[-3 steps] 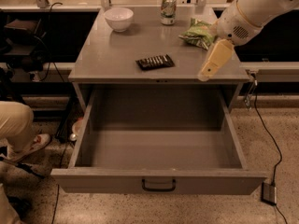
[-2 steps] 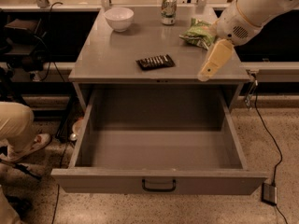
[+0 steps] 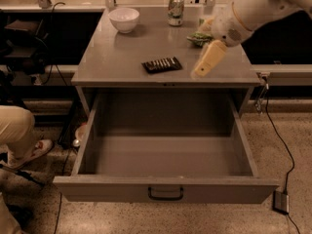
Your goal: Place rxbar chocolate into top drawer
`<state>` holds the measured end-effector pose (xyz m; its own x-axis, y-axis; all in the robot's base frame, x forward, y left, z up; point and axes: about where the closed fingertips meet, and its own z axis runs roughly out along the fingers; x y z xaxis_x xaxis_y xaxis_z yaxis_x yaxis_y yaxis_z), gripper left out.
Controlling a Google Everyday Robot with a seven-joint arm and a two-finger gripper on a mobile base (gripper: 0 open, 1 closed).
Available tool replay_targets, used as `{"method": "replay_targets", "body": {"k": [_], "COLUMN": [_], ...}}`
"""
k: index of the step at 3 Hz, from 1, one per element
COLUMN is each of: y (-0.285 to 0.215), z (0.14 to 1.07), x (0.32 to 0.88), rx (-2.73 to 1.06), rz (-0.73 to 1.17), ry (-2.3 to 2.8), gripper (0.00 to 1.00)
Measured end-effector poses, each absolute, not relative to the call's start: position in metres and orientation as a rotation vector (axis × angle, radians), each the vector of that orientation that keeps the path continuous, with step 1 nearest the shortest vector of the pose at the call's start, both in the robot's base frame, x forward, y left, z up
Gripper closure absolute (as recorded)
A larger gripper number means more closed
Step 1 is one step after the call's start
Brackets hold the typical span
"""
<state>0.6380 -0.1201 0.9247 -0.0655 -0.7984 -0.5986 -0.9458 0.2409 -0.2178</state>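
Where the desk (image 3: 117, 57) has bare grey top near its front edge, the bar (image 3: 162, 64) lies flat, a little left of the middle and well apart from everything else. It is a small dark brown-black rectangle, long side running left to right and slightly skewed. Pale marks run across its wrapper, too fine to read.

The pincer (image 3: 202, 69) hangs just to the right of the bar, above the desk's front right part and not touching the bar. It is a pale yellow piece slanting down and to the left from the white arm. Whether it is open or closed I cannot tell; it carries nothing that shows.

Behind it, partly hidden by the arm, sits a green bag (image 3: 199, 37). A white bowl (image 3: 124, 19) stands at the back left and a can (image 3: 175, 9) upright at the back centre.

Below the desk top the drawer (image 3: 165, 184) is pulled far out, deep and grey, its dark curved handle (image 3: 165, 194) centred on the front panel. At the far left a person's leg (image 3: 17, 126) shows.
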Motion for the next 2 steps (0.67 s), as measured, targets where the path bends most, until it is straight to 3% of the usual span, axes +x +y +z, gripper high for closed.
{"method": "replay_targets", "body": {"k": [2], "y": [-0.065], "z": [0.925], "x": [0.688], "rx": [-1.751], "rz": [0.256], "ry": [1.739], "gripper": [0.0]}}
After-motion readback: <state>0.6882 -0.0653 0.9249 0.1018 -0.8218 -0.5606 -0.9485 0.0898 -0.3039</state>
